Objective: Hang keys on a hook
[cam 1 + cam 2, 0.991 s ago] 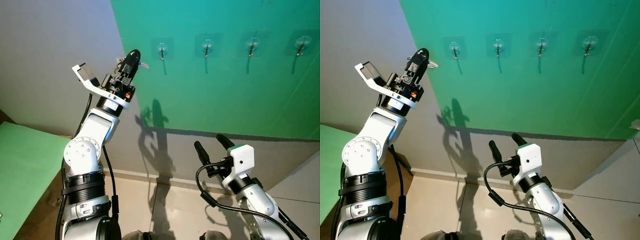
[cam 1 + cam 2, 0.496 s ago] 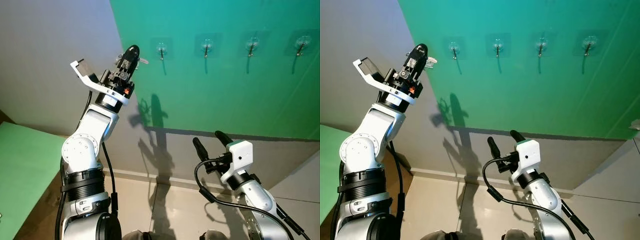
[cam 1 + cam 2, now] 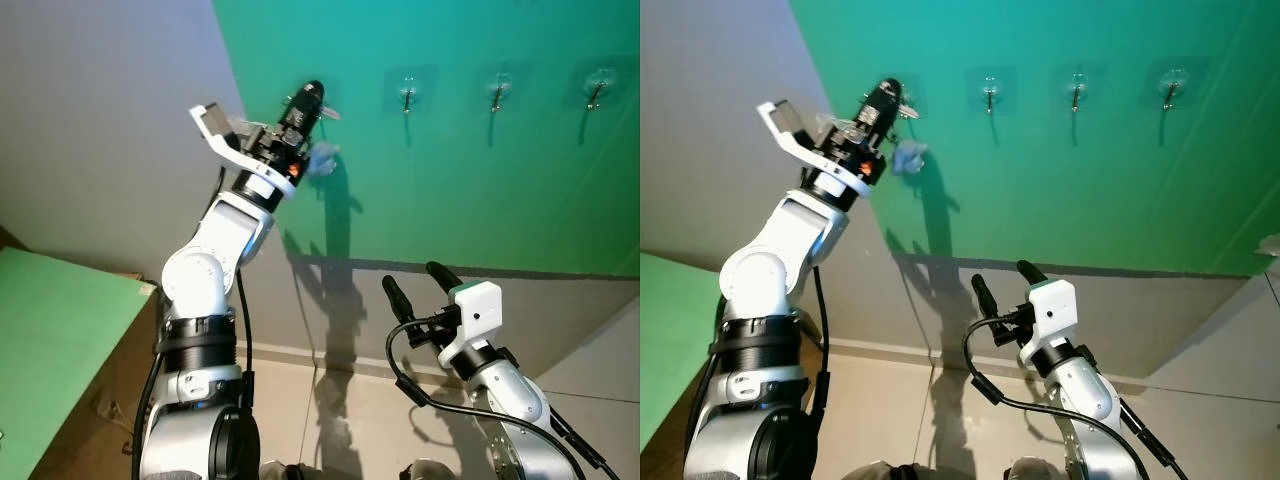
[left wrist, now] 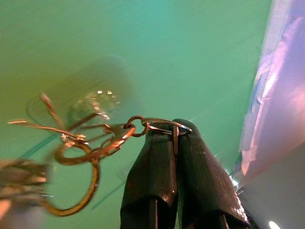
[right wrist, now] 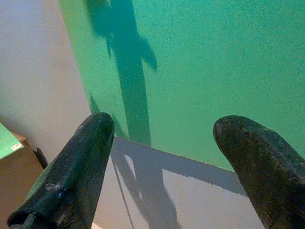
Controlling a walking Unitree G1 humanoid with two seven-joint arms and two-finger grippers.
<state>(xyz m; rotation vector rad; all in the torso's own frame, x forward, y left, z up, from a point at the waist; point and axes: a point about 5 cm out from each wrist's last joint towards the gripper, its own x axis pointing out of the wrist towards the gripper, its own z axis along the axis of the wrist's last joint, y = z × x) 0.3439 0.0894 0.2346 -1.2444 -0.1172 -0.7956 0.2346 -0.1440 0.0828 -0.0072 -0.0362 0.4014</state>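
- Since a second ago the left gripper (image 3: 311, 92) has swung rightward, from the grey wall (image 3: 100, 120) onto the green wall (image 3: 470, 180), and now sits at the leftmost hook (image 4: 90, 102).
- Its fingers (image 4: 157, 162) are pressed together, pinching a ring of the keys (image 4: 83, 148), which dangle just beside that hook.
- Three more hooks (image 3: 497, 90) run along the green wall to the right.
- The right gripper (image 3: 415, 283) hangs low, jaws spread, holding nothing.
- A green surface (image 3: 50, 330) lies at lower left.
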